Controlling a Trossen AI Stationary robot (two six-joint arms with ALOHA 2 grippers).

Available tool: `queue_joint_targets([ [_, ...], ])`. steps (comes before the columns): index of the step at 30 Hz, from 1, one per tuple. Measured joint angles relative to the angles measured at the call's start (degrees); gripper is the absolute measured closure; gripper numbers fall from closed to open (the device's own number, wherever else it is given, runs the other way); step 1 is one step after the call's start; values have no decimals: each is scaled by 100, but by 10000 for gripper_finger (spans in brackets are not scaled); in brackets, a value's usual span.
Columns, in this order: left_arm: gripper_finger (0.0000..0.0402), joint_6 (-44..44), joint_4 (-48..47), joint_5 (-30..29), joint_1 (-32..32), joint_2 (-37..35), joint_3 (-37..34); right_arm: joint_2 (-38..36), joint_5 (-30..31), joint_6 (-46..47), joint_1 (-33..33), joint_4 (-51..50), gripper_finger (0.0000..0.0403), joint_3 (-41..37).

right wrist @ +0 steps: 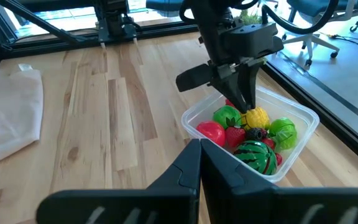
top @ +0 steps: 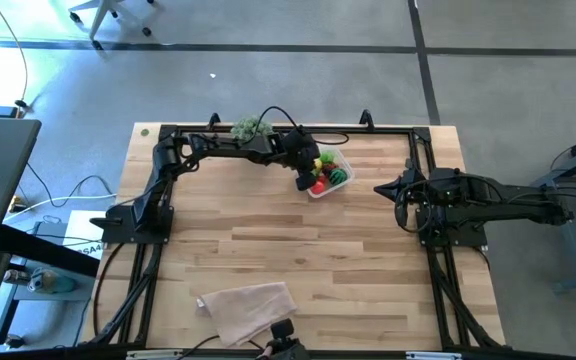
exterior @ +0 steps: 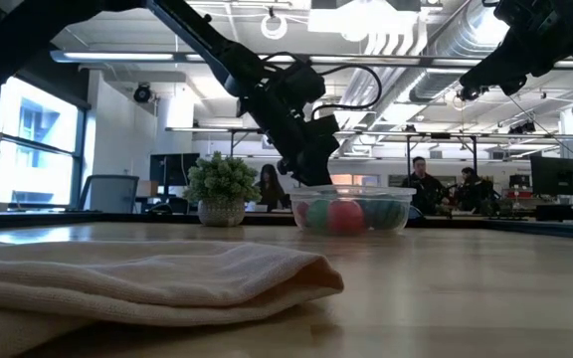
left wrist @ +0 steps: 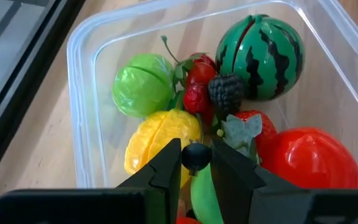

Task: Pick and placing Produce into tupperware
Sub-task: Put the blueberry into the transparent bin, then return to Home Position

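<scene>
Clear tupperware (left wrist: 79,93); green, dark-striped watermelon (left wrist: 261,57), yellow, lime and red produce (left wrist: 160,140).

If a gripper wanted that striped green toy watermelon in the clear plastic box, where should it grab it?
Probably from straight above, with the fingers closing across the widest part of the striped green toy watermelon. It is a round ball sitting in a corner of the clear plastic box, so the walls block any sideways approach. One finger would go by the wall, the other between it and the small dark toy berry.
</scene>
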Motion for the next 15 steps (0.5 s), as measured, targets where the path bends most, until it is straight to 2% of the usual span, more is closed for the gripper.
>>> queue_joint_targets([
  [9,267,-17,2,0,0,0,0,0,0,0,0,0,402,0],
  [15,255,-108,3,0,0,-34,0,0,0,0,2,0,402,0],
])
